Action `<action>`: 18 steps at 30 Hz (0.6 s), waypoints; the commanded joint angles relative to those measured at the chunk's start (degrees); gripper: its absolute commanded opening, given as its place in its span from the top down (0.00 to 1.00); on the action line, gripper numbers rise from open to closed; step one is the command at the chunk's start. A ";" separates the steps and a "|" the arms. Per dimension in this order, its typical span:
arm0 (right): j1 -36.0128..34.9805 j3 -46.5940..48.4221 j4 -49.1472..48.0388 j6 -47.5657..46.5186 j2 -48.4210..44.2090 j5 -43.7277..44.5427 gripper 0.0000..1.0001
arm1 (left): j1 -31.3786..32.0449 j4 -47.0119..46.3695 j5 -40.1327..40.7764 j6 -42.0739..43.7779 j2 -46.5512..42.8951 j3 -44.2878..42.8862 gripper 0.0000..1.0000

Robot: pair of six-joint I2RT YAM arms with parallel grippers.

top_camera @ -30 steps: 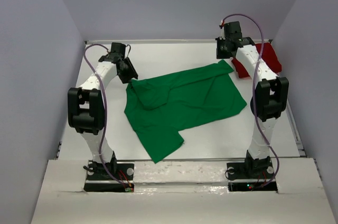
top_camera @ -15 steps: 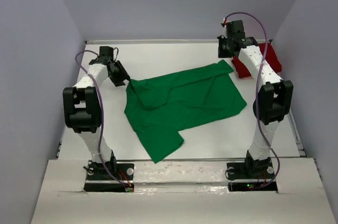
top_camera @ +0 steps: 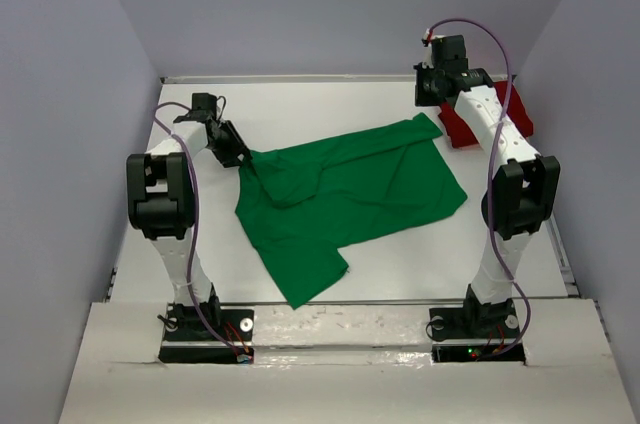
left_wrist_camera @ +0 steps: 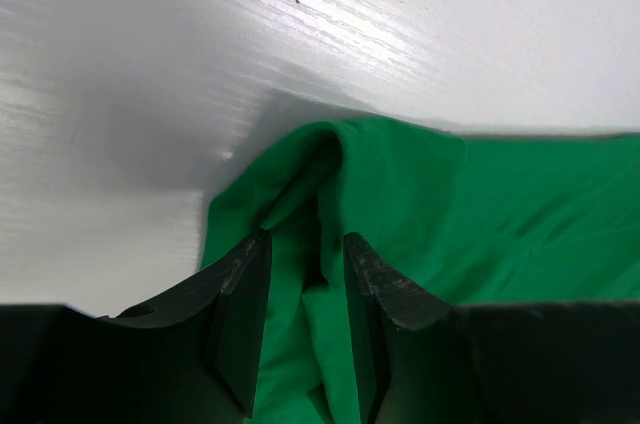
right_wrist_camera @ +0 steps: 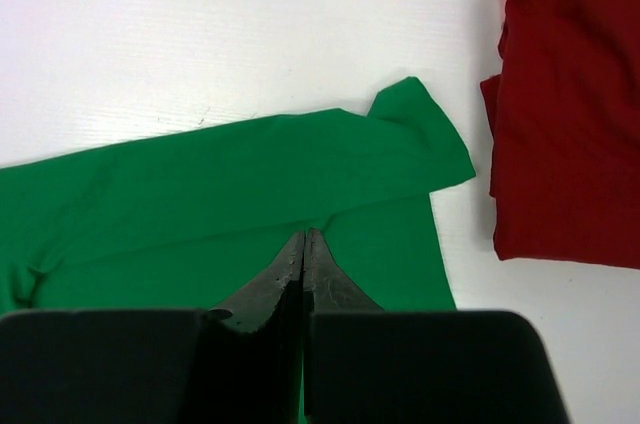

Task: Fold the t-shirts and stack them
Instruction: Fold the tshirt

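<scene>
The bright green t-shirt [top_camera: 345, 194] lies spread and wrinkled on the middle of the white table. The dark red t-shirt [top_camera: 512, 109] lies folded at the far right, partly hidden behind my right arm. My left gripper [top_camera: 235, 152] is down at the green shirt's far left corner. In the left wrist view it [left_wrist_camera: 305, 244] is open, with a raised fold of green cloth [left_wrist_camera: 400, 194] between the fingers. My right gripper [top_camera: 436, 96] hovers above the green shirt's far right corner. In the right wrist view it [right_wrist_camera: 303, 236] is shut and empty over the green cloth [right_wrist_camera: 200, 194], with the red shirt [right_wrist_camera: 570, 104] to its right.
The table [top_camera: 300, 104] is walled by grey panels at the back and both sides. Its raised near edge [top_camera: 340, 302] runs in front of the arm bases. Bare white surface shows behind the green shirt and at the near right.
My left arm swung its elbow outward and brought the gripper down onto the green shirt's far left corner. My right arm rose slightly. Neither shirt has moved.
</scene>
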State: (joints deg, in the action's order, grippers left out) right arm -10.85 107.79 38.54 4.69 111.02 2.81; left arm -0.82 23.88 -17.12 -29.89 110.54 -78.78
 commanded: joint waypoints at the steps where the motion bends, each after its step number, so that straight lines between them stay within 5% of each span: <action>1: 0.31 0.41 -1.63 -0.73 -2.13 0.79 1.00 | -0.23 -0.94 -3.53 0.27 1.25 -2.95 0.56; 9: 0.31 0.76 -1.28 -0.47 -1.25 -0.08 1.00 | -0.15 -1.99 -5.02 -0.08 3.01 -4.01 0.60; 11: 0.31 0.76 -1.37 -0.29 -1.25 -0.26 1.00 | -0.15 -2.34 -5.11 -0.26 3.01 -4.01 0.71; 13: 0.31 0.58 -1.37 -0.21 -1.16 -0.61 1.00 | -0.15 -2.35 -4.06 -0.43 2.49 -3.75 1.00; 18: 0.31 -0.03 -1.19 -0.38 -0.81 -0.61 1.00 | -0.15 -1.03 -0.82 -0.26 1.26 -3.66 1.00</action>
State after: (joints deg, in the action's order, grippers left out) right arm -10.85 107.79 38.54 4.71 111.02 2.90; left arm -0.82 21.91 -19.46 -30.48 113.86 -80.51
